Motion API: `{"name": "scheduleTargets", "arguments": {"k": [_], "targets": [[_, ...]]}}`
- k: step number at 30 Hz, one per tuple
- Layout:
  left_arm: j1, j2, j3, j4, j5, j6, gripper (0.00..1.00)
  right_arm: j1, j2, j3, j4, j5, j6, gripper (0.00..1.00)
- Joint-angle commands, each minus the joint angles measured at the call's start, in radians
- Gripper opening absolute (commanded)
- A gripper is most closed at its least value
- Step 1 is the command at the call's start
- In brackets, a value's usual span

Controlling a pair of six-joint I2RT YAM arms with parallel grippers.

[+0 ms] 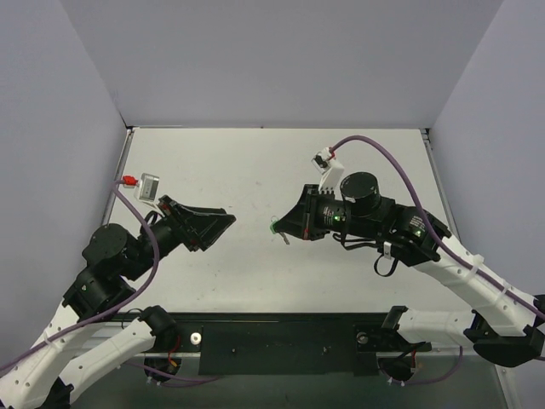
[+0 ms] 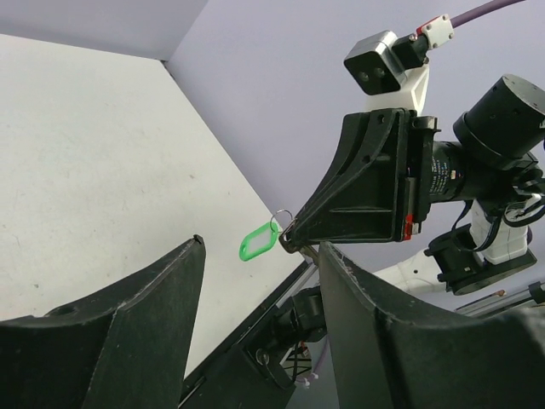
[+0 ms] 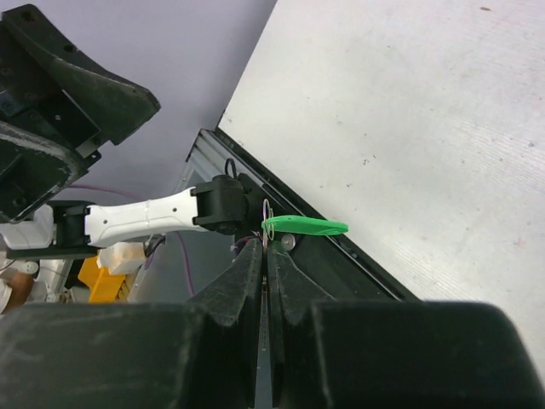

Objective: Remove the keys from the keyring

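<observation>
The right gripper (image 1: 284, 228) was held over the middle of the tabletop, raised off the surface and turned toward the left edge. Its fingers (image 3: 243, 285) were pressed together, with no gap visible between the tips. The keyring (image 2: 255, 244), a bright green oval tag on a thin metal ring (image 2: 277, 221), was gripped at the ring. The ring stuck out from between the tips, and the tag hung free just beyond them, pointing toward the left edge. In the right wrist view the tag was seen edge-on as a flat green strip crossing in front of the fingertips. A slim dark sliver, taken to be the key (image 1: 286, 239), was seen in the top view just under the tip on its near-edge side. It was too small for its head or its link to the ring to be made out.

The left gripper (image 1: 220, 232) was held nearer the left edge, aimed at the tag and well apart from it. Its fingers (image 2: 153, 315) were spread wide with nothing held between them. In the left wrist view the tag was framed in that gap.
</observation>
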Motion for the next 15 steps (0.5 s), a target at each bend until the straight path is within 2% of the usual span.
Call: {"name": "scheduleTargets", "arguments": {"k": [1,5,7,11,13,15], "targets": [[-0.001,0.019,0.043,0.020,-0.010,0.014,0.65,-0.004,0.027,-0.009,-0.031,0.078,0.008,0.00],[-0.002,0.024,0.044,0.008,-0.007,0.022,0.65,0.005,-0.002,-0.095,0.096,0.078,0.079,0.00],[-0.001,0.031,0.052,-0.007,-0.004,0.032,0.65,0.013,-0.013,-0.103,0.102,0.104,0.110,0.00],[-0.001,0.039,0.057,-0.003,0.009,0.042,0.63,0.030,-0.058,-0.155,0.205,0.087,0.062,0.00],[-0.001,0.042,0.052,0.011,0.022,0.037,0.61,0.010,-0.064,-0.179,0.267,0.005,0.050,0.00],[-0.002,0.054,0.051,0.022,0.038,0.034,0.60,-0.015,-0.033,-0.190,0.337,-0.168,0.065,0.00]]}}
